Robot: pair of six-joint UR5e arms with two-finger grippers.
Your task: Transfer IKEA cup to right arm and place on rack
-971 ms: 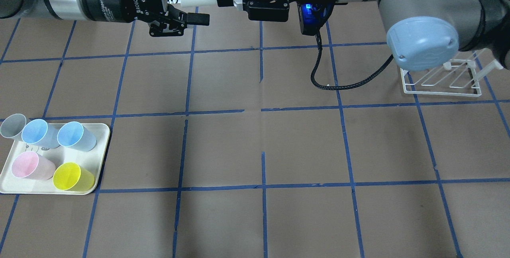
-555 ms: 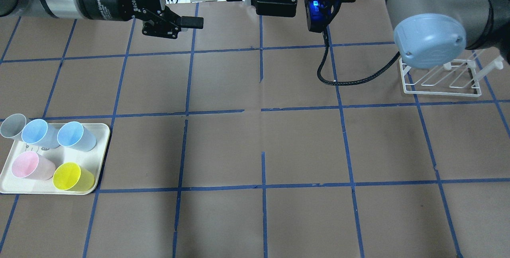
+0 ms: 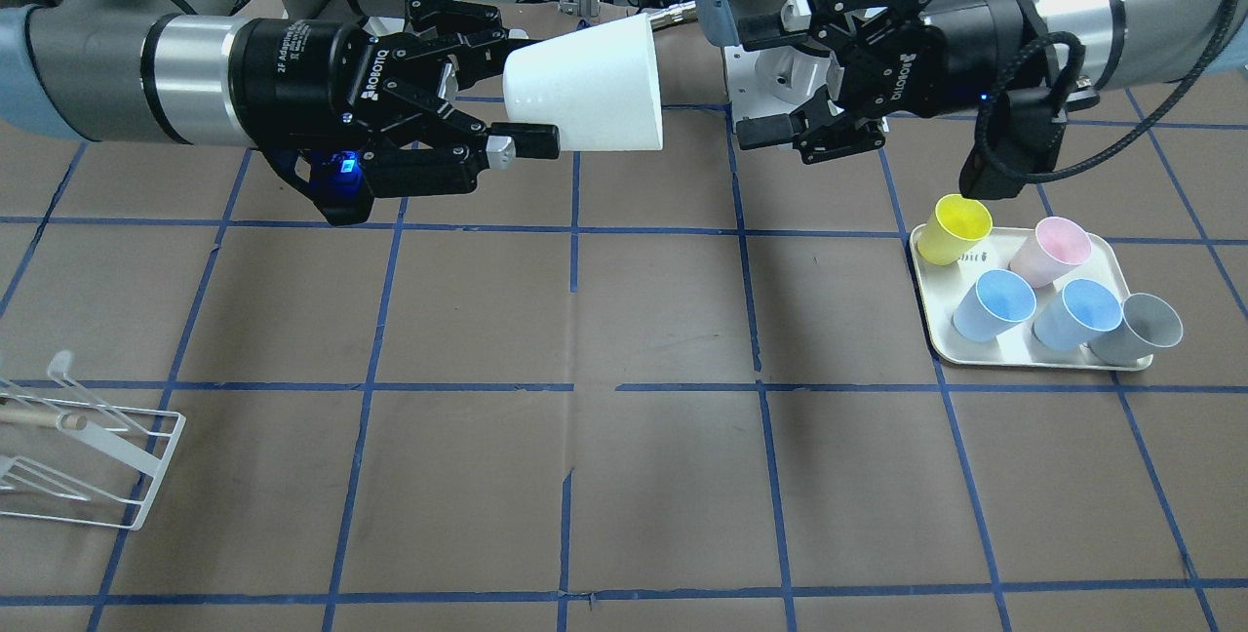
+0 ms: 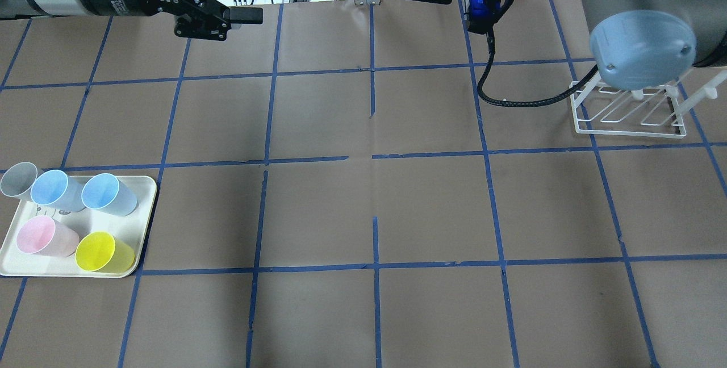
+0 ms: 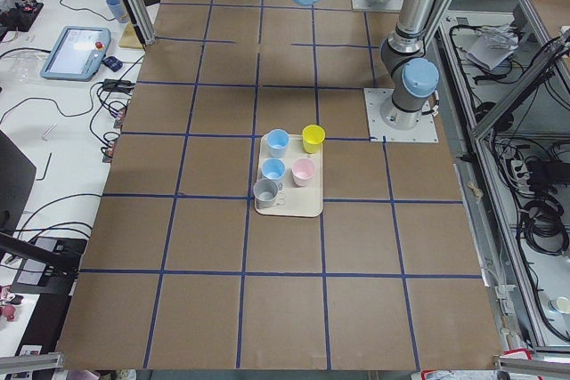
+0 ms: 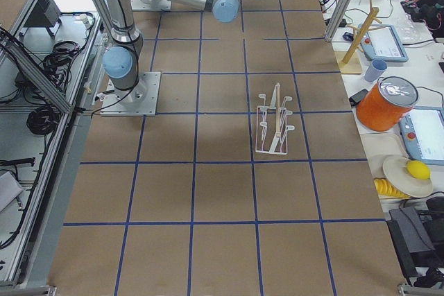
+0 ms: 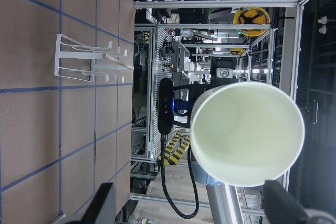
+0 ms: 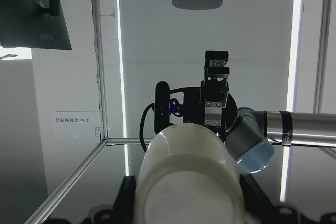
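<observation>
The IKEA cup (image 3: 590, 86), plain cream-white, lies sideways in the air over the table's far edge. My right gripper (image 3: 531, 91), with the blue wrist light, is shut on its base end, and the cup's base fills the right wrist view (image 8: 186, 187). My left gripper (image 3: 756, 81) is open and empty, a short gap away from the cup's open mouth, which shows in the left wrist view (image 7: 247, 132). One of its fingers (image 4: 245, 15) shows in the overhead view. The white wire rack (image 4: 627, 121) stands at the table's right side, below the right arm's elbow.
A cream tray (image 4: 145, 189) at the front left holds two blue cups, a pink cup (image 4: 42, 236) and a yellow cup (image 4: 102, 251). A grey cup (image 4: 17, 179) leans at its corner. A black cable (image 4: 511, 95) hangs from the right wrist.
My left gripper has drawn back to the left, away from the cup. My right gripper has carried the cup to the right and toward the overhead view's top edge.
</observation>
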